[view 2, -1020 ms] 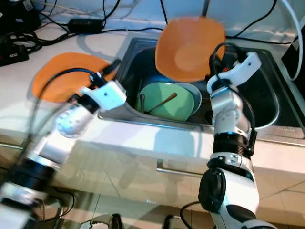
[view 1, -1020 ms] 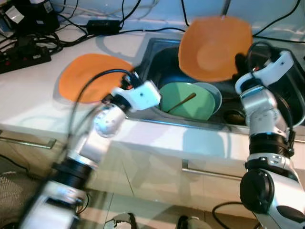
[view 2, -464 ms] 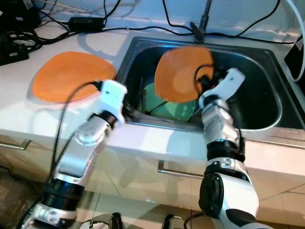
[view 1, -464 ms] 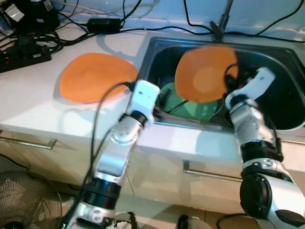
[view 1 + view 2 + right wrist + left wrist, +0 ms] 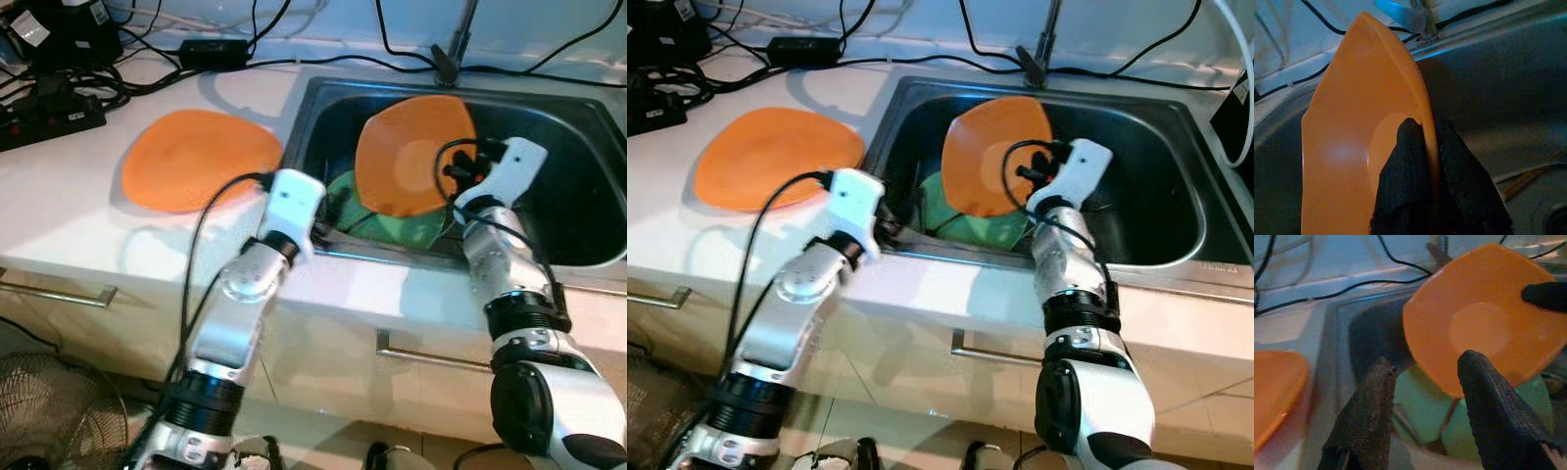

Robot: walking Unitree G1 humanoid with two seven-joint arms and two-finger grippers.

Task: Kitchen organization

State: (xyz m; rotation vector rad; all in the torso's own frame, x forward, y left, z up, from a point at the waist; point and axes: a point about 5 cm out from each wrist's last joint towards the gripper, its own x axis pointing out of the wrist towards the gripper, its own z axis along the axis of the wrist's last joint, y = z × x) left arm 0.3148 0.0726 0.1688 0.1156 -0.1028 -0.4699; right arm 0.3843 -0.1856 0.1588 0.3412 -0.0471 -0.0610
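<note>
An orange plate (image 5: 411,157) stands on edge inside the steel sink (image 5: 573,108), with my right gripper (image 5: 1422,161) shut on its rim. Its hollow face points toward my left arm. Below it lie a green plate (image 5: 407,227) and a thin stick. My left gripper (image 5: 1425,382) hovers open at the sink's near left corner, a little short of the orange plate (image 5: 1484,318), with nothing between its fingers. A second orange plate (image 5: 201,159) lies flat on the white counter to the sink's left.
Black cables and a power strip (image 5: 54,113) clutter the counter's back left. A tap (image 5: 456,49) rises behind the sink. Cabinet drawers with metal handles (image 5: 431,354) run below the counter edge. A fan (image 5: 49,411) stands on the floor at lower left.
My right gripper has lowered the orange plate from above the sink rim down into the basin. My left gripper turned while staying near the sink's near left corner.
</note>
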